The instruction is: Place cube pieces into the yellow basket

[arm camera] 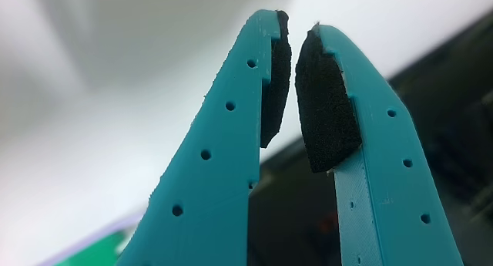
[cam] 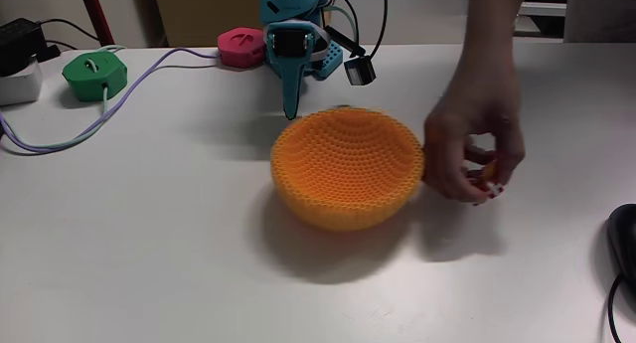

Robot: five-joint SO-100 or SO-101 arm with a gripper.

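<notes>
The yellow basket (cam: 348,166), an orange-yellow mesh bowl, stands in the middle of the white table in the fixed view. A person's hand (cam: 472,124) reaches in from the upper right and rests just right of the basket. Its fingertips hold small cube pieces (cam: 489,176), red and orange, mostly covered by the fingers. My teal gripper (cam: 290,110) points down behind the basket's far rim, apart from it. In the wrist view the gripper (arm camera: 299,25) has its black pads (arm camera: 323,104) nearly touching, with nothing between them.
A green disc (cam: 94,75) and a pink disc (cam: 241,47) sit at the back left, linked by a pale cable (cam: 60,134). A black adapter (cam: 22,35) lies at the far left. A dark mouse-like object (cam: 624,239) is at the right edge.
</notes>
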